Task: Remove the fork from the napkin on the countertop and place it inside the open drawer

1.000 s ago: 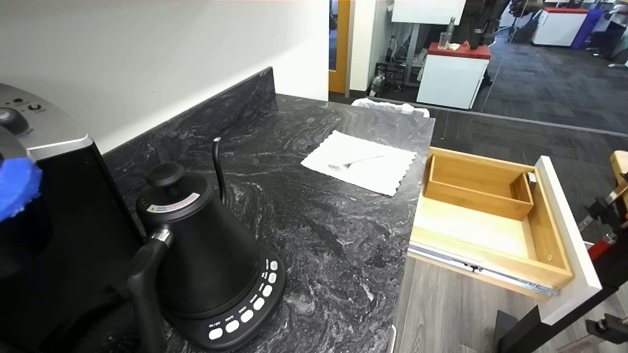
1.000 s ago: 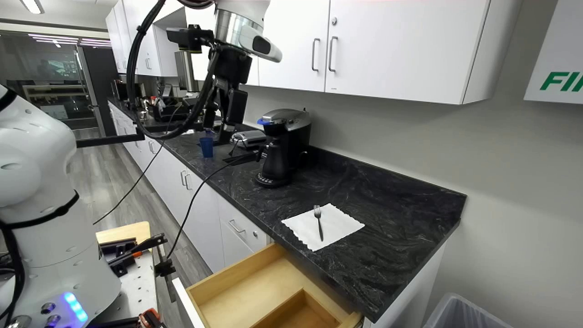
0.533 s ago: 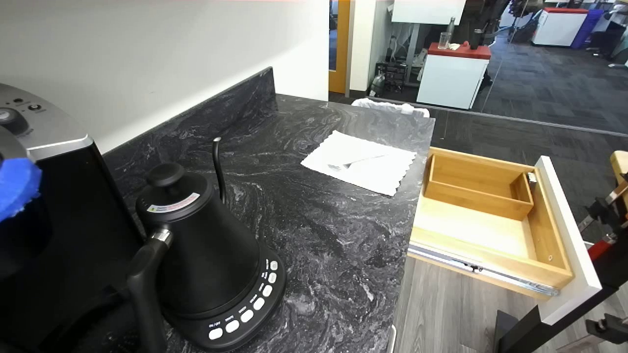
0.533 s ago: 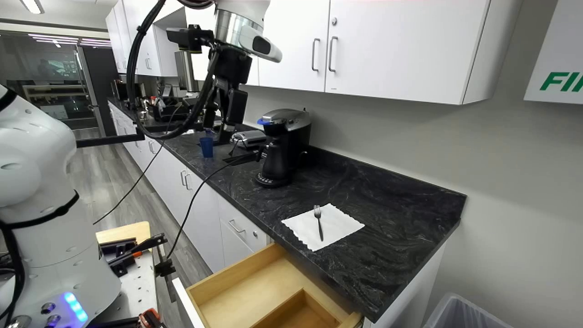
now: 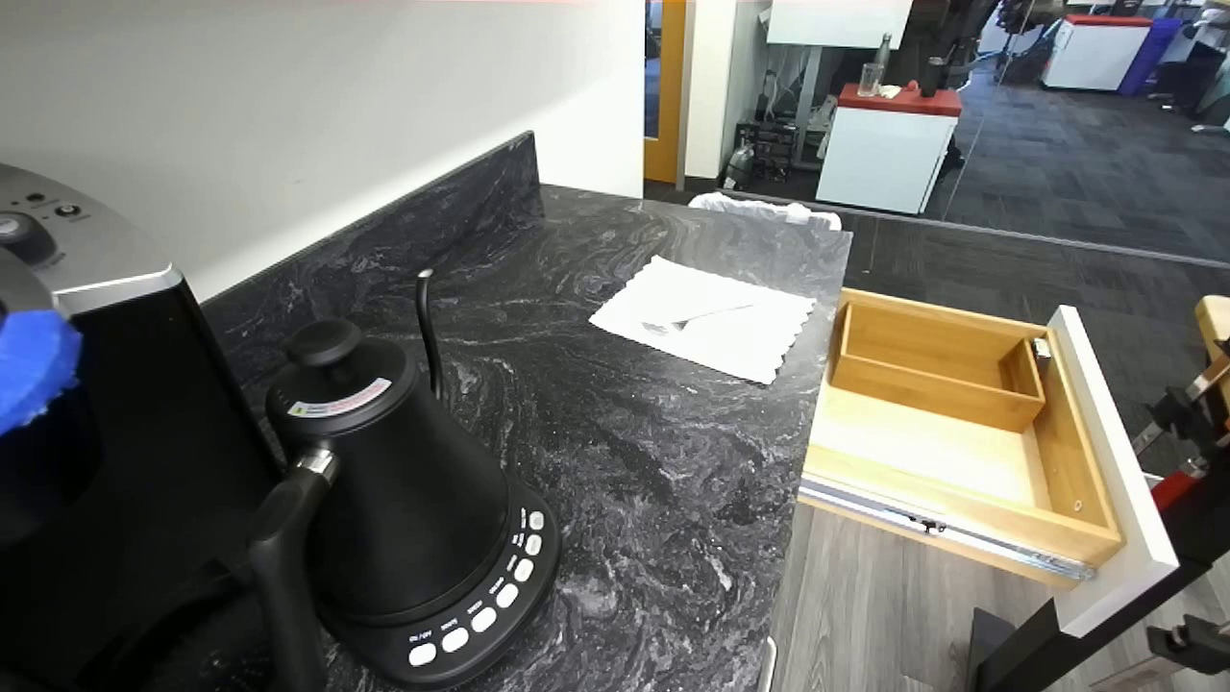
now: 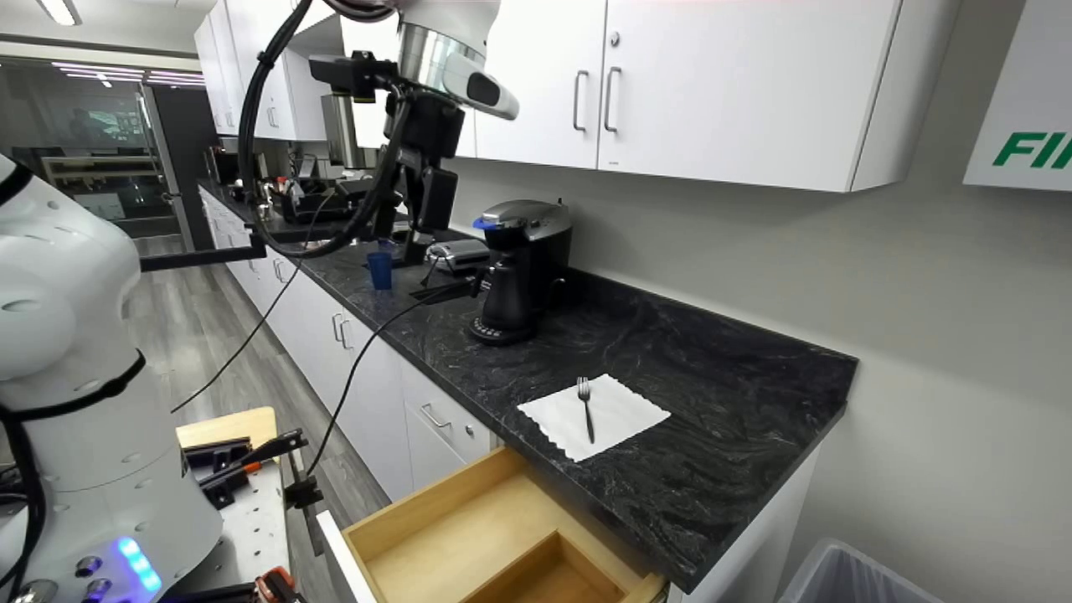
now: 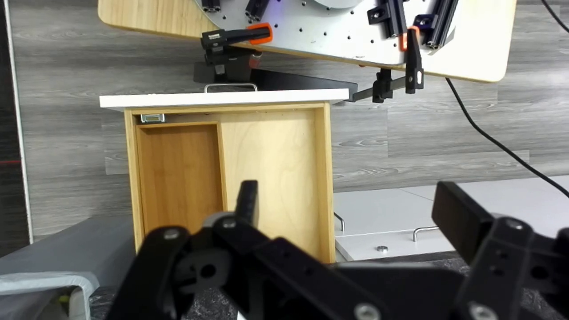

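Wrist view: one gripper (image 7: 352,206), fingers spread wide, nothing between them; one open drawer (image 7: 276,151), divided. Both exterior views: one fork (image 6: 586,408), flat on the white napkin (image 6: 626,412) upon the dark countertop (image 6: 720,402), not yet lifted. Step, as I judge it: approach from above, set the fingers either side of the slim handle, descend lightly and close gently, so that I lift the fork and leave the napkin flat.
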Controlling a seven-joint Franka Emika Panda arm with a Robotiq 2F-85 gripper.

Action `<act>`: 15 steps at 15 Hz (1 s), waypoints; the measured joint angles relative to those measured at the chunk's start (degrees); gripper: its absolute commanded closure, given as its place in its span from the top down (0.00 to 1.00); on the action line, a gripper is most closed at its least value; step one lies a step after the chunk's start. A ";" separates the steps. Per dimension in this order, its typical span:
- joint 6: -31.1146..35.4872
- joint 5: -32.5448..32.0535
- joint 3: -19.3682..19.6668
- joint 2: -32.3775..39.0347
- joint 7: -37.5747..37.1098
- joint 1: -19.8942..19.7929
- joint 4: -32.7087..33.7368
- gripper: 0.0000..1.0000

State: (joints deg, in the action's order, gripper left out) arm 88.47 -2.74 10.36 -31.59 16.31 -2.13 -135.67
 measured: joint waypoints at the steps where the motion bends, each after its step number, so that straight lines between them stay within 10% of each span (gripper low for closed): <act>1: 0.04 0.06 -0.39 0.27 0.45 0.13 0.00 1.00; 15: 23.57 1.45 -9.24 18.89 1.17 5.82 0.94 1.00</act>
State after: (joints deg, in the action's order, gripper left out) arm 112.04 -1.29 1.12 -12.70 17.49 3.68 -134.73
